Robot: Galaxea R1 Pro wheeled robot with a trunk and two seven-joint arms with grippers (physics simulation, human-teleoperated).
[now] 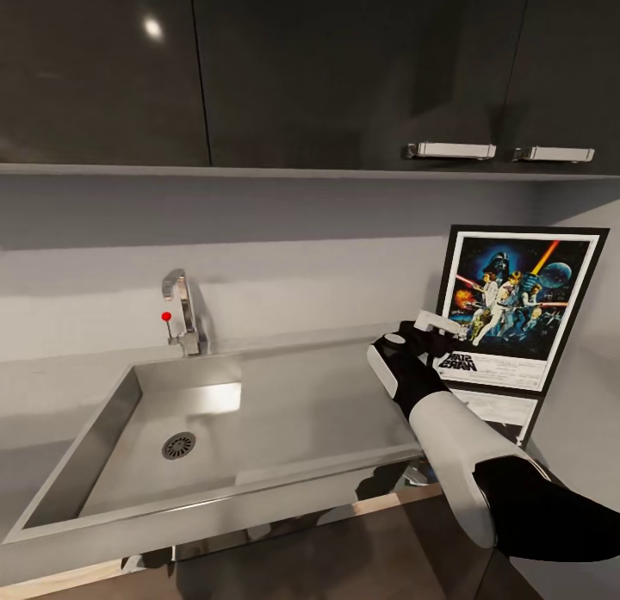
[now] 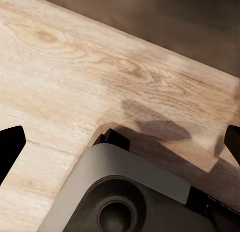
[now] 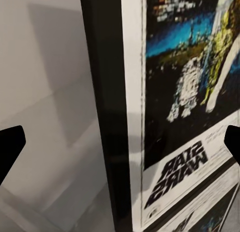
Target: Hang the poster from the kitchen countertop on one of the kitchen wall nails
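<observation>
The poster stands upright on the kitchen countertop at the right, leaning against the pale wall. It has a black frame, a white border and dark blue Star Wars art. My right gripper is at the poster's left edge, near its lower half. In the right wrist view the black frame edge of the poster runs between my wide-apart fingertips, so the right gripper is open. My left gripper is open over wooden floor. The wall nail is out of view.
A steel sink is set into the worktop, with a chrome tap behind it. Dark wall cupboards with metal handles hang above. The poster's reflection lies on the glossy top. My base is below the left gripper.
</observation>
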